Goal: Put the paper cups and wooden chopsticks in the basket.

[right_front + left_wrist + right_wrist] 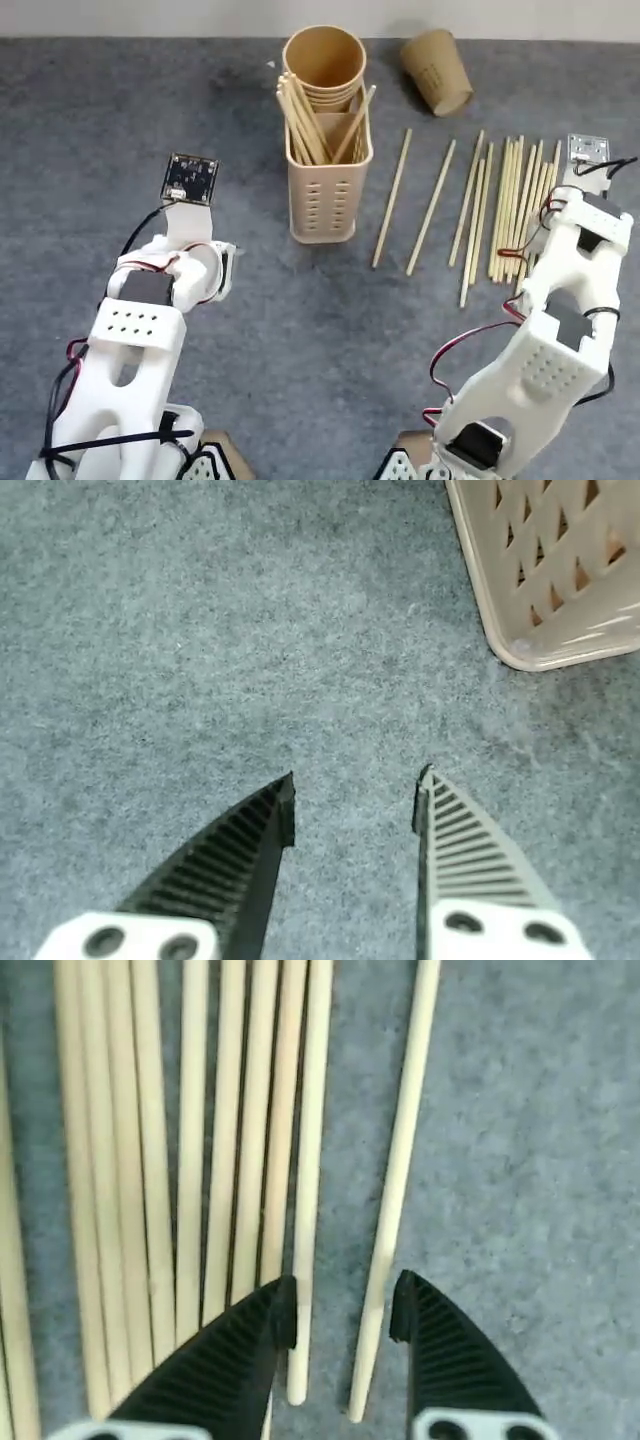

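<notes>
A tan perforated basket [321, 190] stands at the back middle of the grey carpet, with stacked paper cups [323, 58] and several wooden chopsticks [308, 122] standing in it. Another paper cup [438, 70] lies on its side to its right. Loose chopsticks [510, 208] lie in a row on the right. Above that row's end, my right gripper [343, 1310] is open, with the ends of two chopsticks [398, 1170] lying between its fingers. My left gripper [357, 788] is open over bare carpet, and a basket corner [550, 575] sits just ahead of it.
Two single chopsticks [392, 197] [431, 207] lie apart between the basket and the row. The left arm [150, 300] sits left of the basket and the right arm [570, 260] beside the row. Grey carpet [120, 110] covers the table.
</notes>
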{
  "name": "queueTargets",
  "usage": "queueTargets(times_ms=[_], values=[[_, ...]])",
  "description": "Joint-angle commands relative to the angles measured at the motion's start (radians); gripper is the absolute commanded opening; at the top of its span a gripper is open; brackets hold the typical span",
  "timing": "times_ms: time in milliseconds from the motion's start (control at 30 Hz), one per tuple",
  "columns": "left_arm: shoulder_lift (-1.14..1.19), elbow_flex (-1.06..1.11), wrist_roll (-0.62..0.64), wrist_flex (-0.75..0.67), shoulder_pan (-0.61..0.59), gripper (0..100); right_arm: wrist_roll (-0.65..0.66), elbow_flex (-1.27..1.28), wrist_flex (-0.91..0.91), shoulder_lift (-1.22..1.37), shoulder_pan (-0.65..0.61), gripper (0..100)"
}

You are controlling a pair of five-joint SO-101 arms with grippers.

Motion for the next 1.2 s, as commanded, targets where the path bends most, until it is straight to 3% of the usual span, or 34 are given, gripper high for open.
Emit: queueTargets(times_ms=[0, 233, 333, 533, 800, 1167], values=[[-0.021, -0.005, -0.008, -0.014, 0.012, 20, 0.008, -0.039, -0.012, 0.033, -0.01, 16.3], [-0.021, -0.005, -0.008, -0.014, 0.012, 20, 0.002, -0.153, -0.005, 0.142, -0.007, 14.3], [-0.021, -0.005, -0.008, -0.014, 0.012, 20, 0.0, -0.219, -0.007, 0.143, -0.013, 0.0], [-0.021, -0.005, -0.008, -0.014, 0.012, 20, -0.002, -0.38, -0.002, 0.139, -0.018, 0.5], [-0.021, -0.005, -0.008, -0.015, 0.013, 20, -0.37, -0.957, 0.341, -0.007, -0.018, 0.5], [-0.021, -0.005, -0.011, -0.015, 0.012, 20, -0.571, -1.771, 0.618, -0.131, -0.46, 0.5]])
